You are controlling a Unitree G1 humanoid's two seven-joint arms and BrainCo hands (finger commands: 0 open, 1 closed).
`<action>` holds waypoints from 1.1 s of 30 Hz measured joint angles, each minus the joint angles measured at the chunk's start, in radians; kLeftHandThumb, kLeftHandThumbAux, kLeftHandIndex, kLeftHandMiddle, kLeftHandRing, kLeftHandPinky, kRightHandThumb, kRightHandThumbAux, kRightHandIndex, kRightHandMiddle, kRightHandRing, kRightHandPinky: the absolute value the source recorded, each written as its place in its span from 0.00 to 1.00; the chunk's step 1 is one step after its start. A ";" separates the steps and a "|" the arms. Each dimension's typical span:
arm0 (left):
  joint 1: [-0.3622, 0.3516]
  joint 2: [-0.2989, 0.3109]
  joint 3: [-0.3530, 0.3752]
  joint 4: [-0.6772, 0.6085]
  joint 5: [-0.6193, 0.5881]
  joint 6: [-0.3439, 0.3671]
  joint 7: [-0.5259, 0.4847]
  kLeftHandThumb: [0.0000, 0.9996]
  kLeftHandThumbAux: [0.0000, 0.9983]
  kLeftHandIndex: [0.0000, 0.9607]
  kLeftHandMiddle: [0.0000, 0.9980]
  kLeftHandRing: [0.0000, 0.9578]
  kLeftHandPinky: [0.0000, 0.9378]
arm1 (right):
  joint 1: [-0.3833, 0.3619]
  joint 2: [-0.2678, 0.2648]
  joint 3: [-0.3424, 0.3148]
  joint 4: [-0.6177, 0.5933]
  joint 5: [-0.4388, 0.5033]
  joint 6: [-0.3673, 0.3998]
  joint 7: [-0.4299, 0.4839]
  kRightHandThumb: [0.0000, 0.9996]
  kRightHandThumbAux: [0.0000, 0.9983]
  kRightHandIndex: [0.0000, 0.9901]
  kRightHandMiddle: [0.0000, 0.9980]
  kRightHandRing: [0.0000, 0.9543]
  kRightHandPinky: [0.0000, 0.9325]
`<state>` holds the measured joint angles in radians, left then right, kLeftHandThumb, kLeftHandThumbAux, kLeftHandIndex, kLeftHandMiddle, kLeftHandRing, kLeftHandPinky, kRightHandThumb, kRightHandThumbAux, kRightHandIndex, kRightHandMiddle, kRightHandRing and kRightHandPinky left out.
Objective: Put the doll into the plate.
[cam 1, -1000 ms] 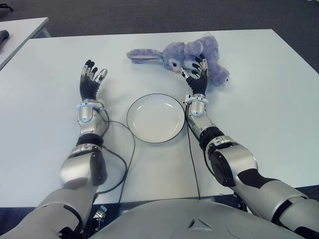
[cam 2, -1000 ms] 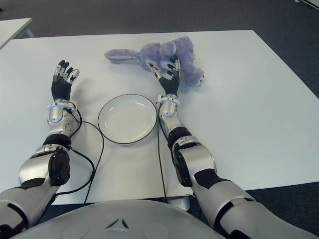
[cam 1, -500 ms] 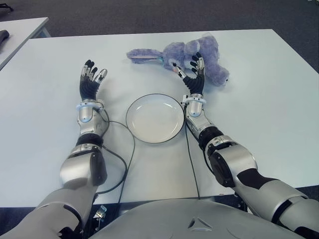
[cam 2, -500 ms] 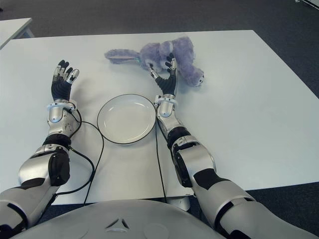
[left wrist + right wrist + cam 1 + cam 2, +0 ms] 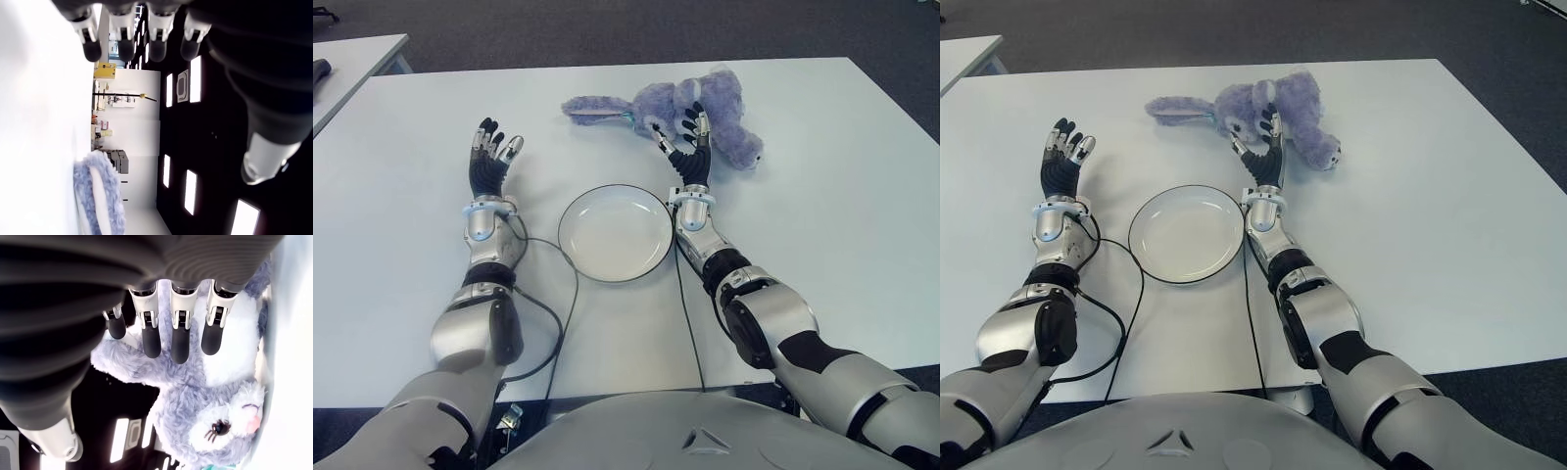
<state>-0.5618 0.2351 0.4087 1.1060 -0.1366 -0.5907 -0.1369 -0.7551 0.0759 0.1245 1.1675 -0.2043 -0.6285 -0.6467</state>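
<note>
The doll (image 5: 690,110) is found just beyond the right hand (image 5: 686,149), the plate (image 5: 615,232) nearer, to its left.

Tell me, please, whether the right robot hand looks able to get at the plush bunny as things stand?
Probably yes: the right robot hand is open at the near side of the purple plush bunny, with nothing between them. The plate lies nearer the robot, out of the way.

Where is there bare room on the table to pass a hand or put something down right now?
The table is bare right of the right hand and the doll; so is the far-left area beyond the open left hand. The plate is empty. It is crowded between the hands: plate, cable and both forearms.
</note>
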 measured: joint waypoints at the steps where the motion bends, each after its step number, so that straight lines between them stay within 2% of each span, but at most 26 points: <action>1: 0.000 0.000 0.000 0.000 0.000 0.000 0.000 0.03 0.66 0.02 0.06 0.05 0.07 | 0.000 0.000 0.002 0.000 0.000 0.000 -0.001 0.25 0.69 0.02 0.15 0.18 0.21; 14: 0.000 0.000 0.000 0.000 0.000 0.000 0.000 0.02 0.67 0.02 0.06 0.05 0.06 | -0.001 0.000 0.023 0.000 -0.009 -0.011 -0.006 0.24 0.69 0.03 0.16 0.18 0.20; 22: 0.000 0.000 0.000 0.001 0.000 0.000 0.000 0.02 0.66 0.02 0.05 0.04 0.06 | -0.002 0.000 0.030 0.000 -0.026 -0.019 -0.015 0.28 0.69 0.03 0.16 0.17 0.19; 26: 0.000 0.000 0.000 0.001 0.000 0.000 0.000 0.02 0.66 0.02 0.06 0.04 0.06 | -0.003 0.000 0.030 0.000 -0.028 -0.026 -0.018 0.29 0.68 0.03 0.15 0.18 0.22; 33: 0.000 0.000 0.000 0.001 0.000 0.001 0.000 0.02 0.64 0.02 0.06 0.05 0.07 | -0.005 -0.001 0.029 0.000 -0.028 -0.028 -0.019 0.22 0.65 0.03 0.15 0.18 0.21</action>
<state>-0.5619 0.2354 0.4085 1.1066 -0.1366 -0.5901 -0.1369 -0.7601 0.0748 0.1538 1.1674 -0.2325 -0.6568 -0.6658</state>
